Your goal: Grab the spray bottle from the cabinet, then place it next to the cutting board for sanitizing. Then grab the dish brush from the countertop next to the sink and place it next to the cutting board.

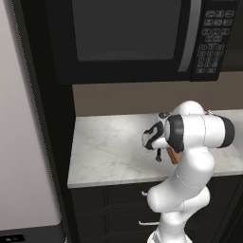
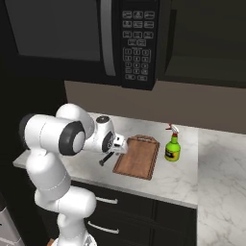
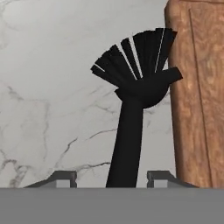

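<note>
Dish brush (image 3: 131, 113) lies on the white marble worktop (image 3: 48, 87), all black, its fanned bristle head toward the upper centre of the hand view and its handle running straight down to the bottom edge, so the long axis points into the gap between the jaws; the two dark fingertips (image 3: 65, 177) stand apart on either side of the handle with marble showing between each tip and it, so the jaws look spread and not pinching; the brush head sits just beside the long edge of the cutting board (image 3: 199, 92) at the right of that frame; in the right base view the gripper (image 2: 106, 158) hangs low over the worktop left of the board, and the spray bottle (image 2: 172, 146) stands upright just right of it; both items now appear placed, so backing straight along the handle seems the safe exit.
</note>
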Motion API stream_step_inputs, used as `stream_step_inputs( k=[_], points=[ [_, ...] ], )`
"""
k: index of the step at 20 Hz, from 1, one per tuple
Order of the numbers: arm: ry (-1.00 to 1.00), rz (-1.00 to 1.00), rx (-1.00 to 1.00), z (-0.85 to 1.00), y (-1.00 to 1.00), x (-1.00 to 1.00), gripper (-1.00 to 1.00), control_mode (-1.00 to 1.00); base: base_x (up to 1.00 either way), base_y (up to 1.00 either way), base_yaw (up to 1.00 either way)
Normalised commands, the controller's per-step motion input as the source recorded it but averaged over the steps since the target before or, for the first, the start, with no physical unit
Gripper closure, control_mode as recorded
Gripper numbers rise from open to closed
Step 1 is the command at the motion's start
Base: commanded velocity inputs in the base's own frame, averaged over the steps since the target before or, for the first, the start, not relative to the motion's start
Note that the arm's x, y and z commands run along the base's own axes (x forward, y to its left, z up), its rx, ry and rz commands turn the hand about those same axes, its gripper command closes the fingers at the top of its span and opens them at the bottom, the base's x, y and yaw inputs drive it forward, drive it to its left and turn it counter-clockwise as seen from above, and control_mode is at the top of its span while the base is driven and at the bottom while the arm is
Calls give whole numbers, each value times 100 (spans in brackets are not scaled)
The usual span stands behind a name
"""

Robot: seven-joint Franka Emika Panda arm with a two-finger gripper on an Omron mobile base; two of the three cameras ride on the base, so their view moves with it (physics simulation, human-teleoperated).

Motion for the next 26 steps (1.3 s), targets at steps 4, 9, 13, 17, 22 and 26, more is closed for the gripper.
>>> stream_step_inputs(
  k=[4,9,13,17,22,26],
  points=[
    [-11,0,4,20,-4,-6,-100,-100,0,0,0],
    [-15,0,0,51,0,-25,-100,-100,0,0,0],
    [-19,0,0,65,0,-36,-100,-100,0,0,0],
    [-20,0,0,67,0,-38,-100,-100,0,0,0],
    [-23,0,0,63,0,-43,-100,-100,0,0,0],
    [-24,0,0,54,0,-38,-100,-100,0,0,0]
  ],
)
